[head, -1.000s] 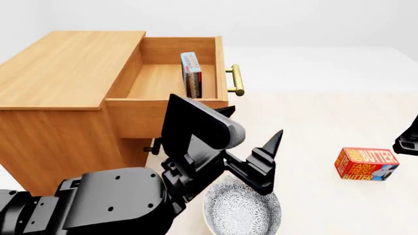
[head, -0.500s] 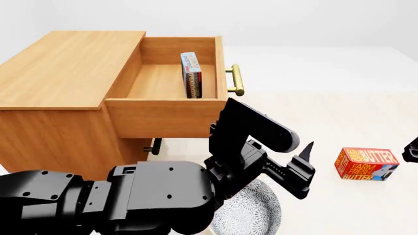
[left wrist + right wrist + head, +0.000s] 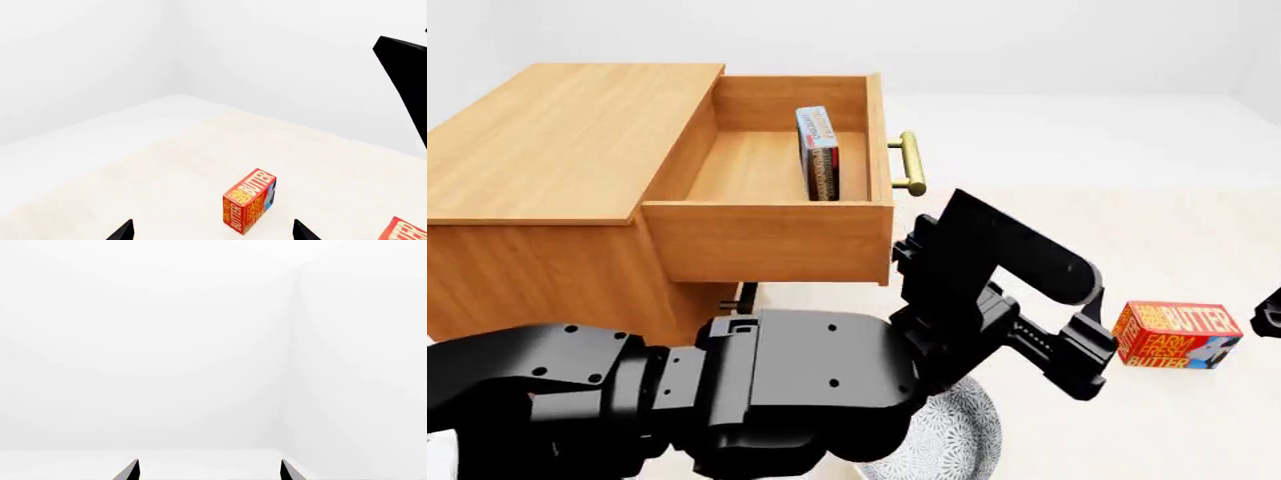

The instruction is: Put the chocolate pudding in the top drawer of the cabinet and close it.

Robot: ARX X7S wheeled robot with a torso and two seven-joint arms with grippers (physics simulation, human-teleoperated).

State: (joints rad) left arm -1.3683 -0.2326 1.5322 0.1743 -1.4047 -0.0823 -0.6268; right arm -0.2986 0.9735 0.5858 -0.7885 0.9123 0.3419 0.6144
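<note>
The orange-brown wooden top drawer stands open; its brass bar handle lies just beyond the left gripper, jaws apart, empty.

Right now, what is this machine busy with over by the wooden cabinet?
It is putting away a chocolate pudding box. The box already stands on edge inside the open top drawer of the cabinet. The left hand is open and empty, out past the drawer front near a butter box. The drawer is not yet closed.
</note>
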